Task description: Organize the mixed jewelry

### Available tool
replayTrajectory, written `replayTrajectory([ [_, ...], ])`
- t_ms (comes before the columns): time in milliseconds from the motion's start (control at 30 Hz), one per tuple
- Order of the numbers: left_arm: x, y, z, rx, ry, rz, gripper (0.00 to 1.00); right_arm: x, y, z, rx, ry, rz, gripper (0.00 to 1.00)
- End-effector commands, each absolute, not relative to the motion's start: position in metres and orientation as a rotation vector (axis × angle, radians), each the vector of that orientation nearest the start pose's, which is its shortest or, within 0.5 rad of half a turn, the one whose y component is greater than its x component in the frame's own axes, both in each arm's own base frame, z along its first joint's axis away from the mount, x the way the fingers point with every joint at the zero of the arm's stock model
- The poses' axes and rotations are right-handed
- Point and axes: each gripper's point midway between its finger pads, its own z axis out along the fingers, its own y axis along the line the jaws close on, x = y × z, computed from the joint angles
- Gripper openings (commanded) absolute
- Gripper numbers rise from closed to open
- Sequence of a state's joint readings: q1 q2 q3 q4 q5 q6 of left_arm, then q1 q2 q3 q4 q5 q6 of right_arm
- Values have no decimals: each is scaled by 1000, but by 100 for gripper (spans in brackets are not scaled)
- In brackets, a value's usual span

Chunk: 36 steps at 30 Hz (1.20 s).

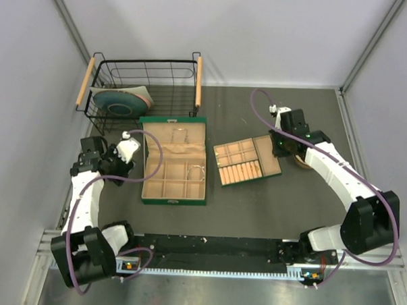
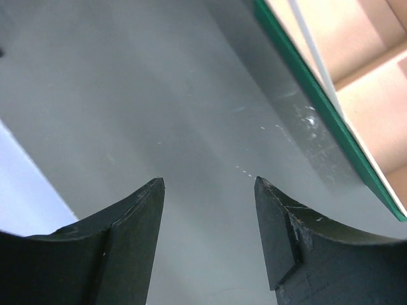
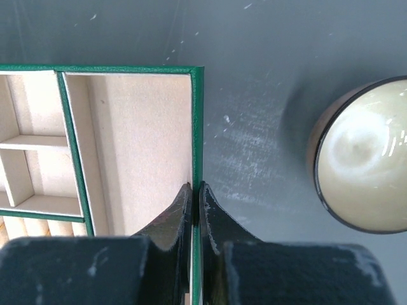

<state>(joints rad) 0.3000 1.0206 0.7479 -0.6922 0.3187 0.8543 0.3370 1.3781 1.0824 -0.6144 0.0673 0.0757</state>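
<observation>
1. at the left of the tabletop (image 1: 255,215), my left pincer (image 2: 208,184) hangs spread over the bare surface, with nothing between its fingers. it is just beside the green rim of the big box (image 1: 143,165).
2. inside that box, the silver bracelet hoop (image 1: 197,171) lies in a compartment on the right side, below the long upper section.
3. the gold rings are too small for me to make out in any view.
4. my right pincer (image 3: 196,194) is pressed together right at the right-hand wall of the small tray (image 3: 197,114). i cannot tell whether the wall is nipped between the tips.
5. the round bowl (image 3: 362,155) sits near that wall, not touching it.
6. a wire basket (image 1: 146,69) stands at the far left.
</observation>
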Motion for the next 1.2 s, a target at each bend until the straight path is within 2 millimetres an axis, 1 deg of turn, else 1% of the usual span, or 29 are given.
replayTrajectory([
  [0, 245, 38, 92, 933, 2314, -12, 64, 321, 121, 177, -343, 2384, 233, 0],
  [67, 242, 35, 83, 941, 2329, -53, 64, 315, 123, 178, -365, 2392, 252, 0],
  [300, 236, 6, 71, 986, 2284, -191, 65, 306, 133, 178, -398, 2414, 336, 0],
  [467, 247, -9, 67, 990, 2263, -205, 66, 301, 146, 172, -449, 2427, 372, 0],
  [533, 251, -19, 65, 1024, 2252, -217, 66, 297, 153, 171, -484, 2426, 378, 0],
  [567, 254, -22, 66, 1020, 2249, -211, 66, 295, 155, 170, -499, 2424, 376, 0],
  [600, 256, -31, 66, 1047, 2235, -220, 66, 294, 157, 170, -509, 2421, 372, 0],
  [700, 259, -46, 69, 1069, 2213, -245, 66, 292, 164, 170, -534, 2420, 390, 0],
  [767, 261, -50, 70, 1053, 2222, -260, 66, 292, 168, 170, -535, 2423, 412, 0],
  [800, 259, -62, 71, 1099, 2202, -286, 66, 292, 169, 170, -537, 2424, 417, 0],
  [933, 260, -77, 75, 1121, 2185, -322, 66, 295, 174, 169, -531, 2434, 421, 0],
  [967, 258, -84, 76, 1135, 2178, -335, 66, 297, 175, 170, -514, 2437, 422, 0],
  [1067, 257, -97, 80, 1155, 2159, -362, 66, 300, 181, 164, -507, 2456, 409, 0],
  [1100, 258, -101, 82, 1157, 2154, -371, 66, 299, 186, 163, -521, 2459, 398, 0],
  [1133, 259, -104, 85, 1146, 2155, -382, 66, 301, 185, 162, -509, 2459, 362, 0],
  [1167, 259, -106, 86, 1148, 2150, -388, 66, 302, 187, 156, -512, 2472, 341, 0],
])
